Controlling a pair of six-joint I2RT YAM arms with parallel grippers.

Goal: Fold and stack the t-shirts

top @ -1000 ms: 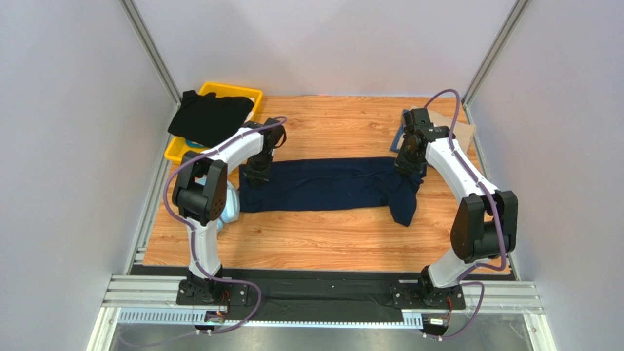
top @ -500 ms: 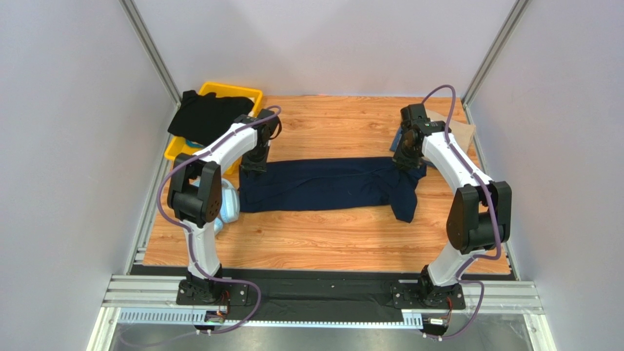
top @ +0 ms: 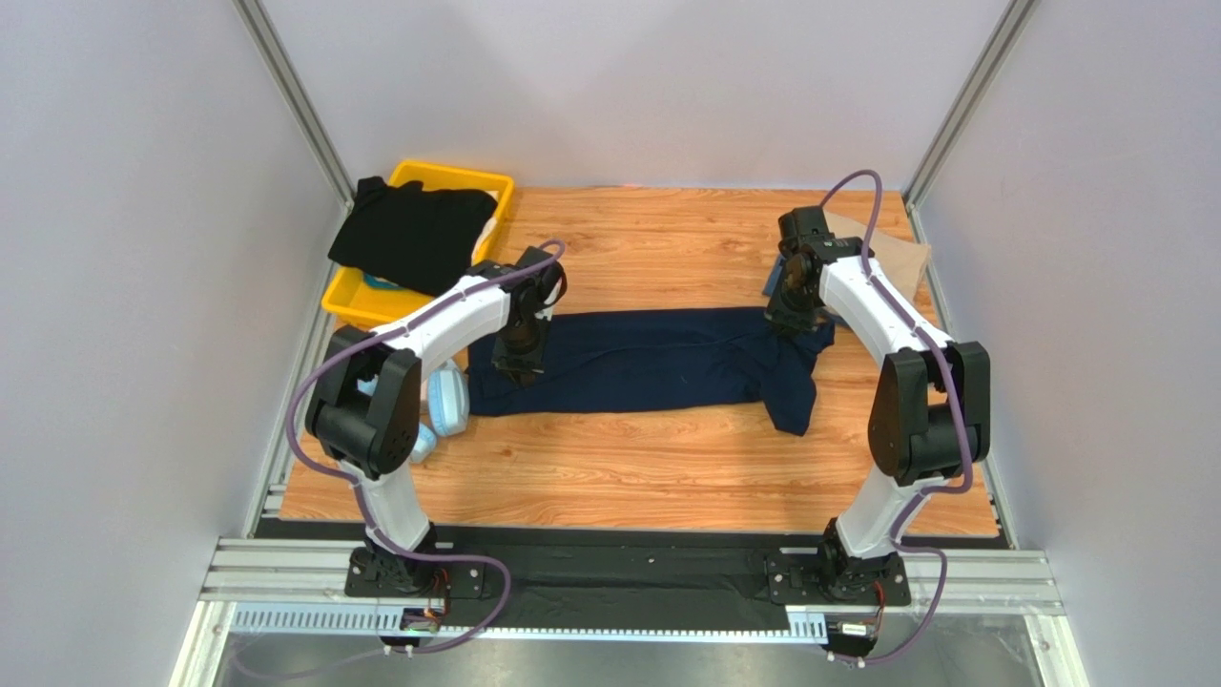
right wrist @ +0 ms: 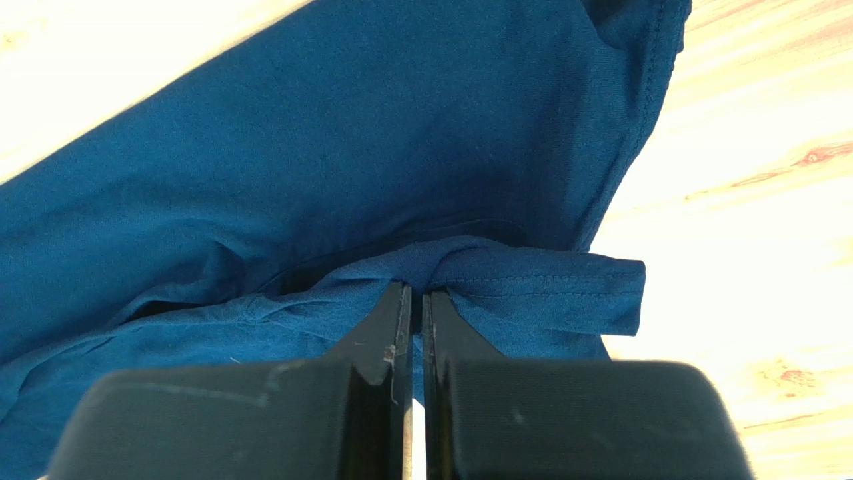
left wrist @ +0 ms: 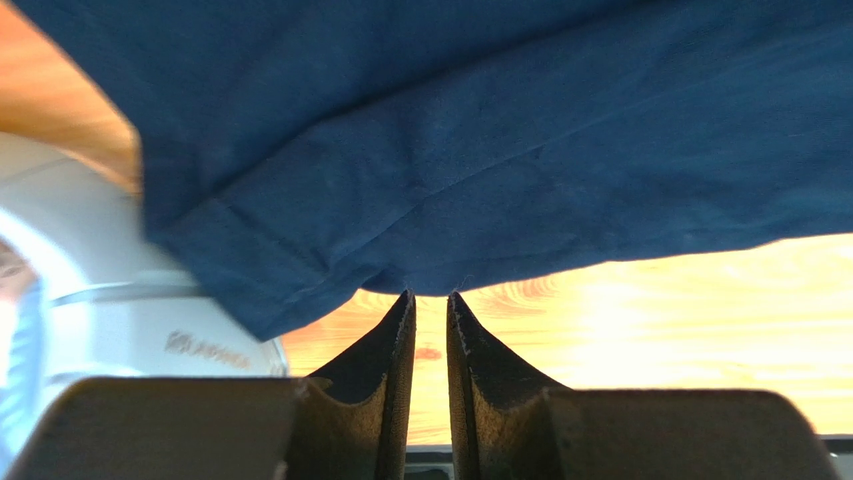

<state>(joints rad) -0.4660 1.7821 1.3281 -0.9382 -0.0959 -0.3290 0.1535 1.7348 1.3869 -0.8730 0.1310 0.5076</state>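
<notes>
The navy t-shirt (top: 645,361) lies as a long band across the middle of the table (top: 645,480). Its long axis runs from the left edge toward the right edge, and one end droops toward the near edge on the right side. I have one gripper at each end, so the coming move turns on that axis.

My right gripper (top: 791,312) sits at the far right end of the cloth. Its jaws are pressed together on a puckered fold of the navy fabric, and that arm reaches well forward with the elbow high.

My left gripper (top: 519,355) is over the left end, pointing down. Its jaws stand only slightly apart and the shirt's edge lies right at the fingertips (from the wrist view I cannot tell whether any cloth is caught between them).

Further out, the black t-shirt (top: 409,229) is draped over the yellow bin (top: 495,183) at the far left corner. The tan t-shirt (top: 903,258) lies at the far right corner, and the headphones (top: 444,401) rest by the left edge, just beside the navy cloth.
</notes>
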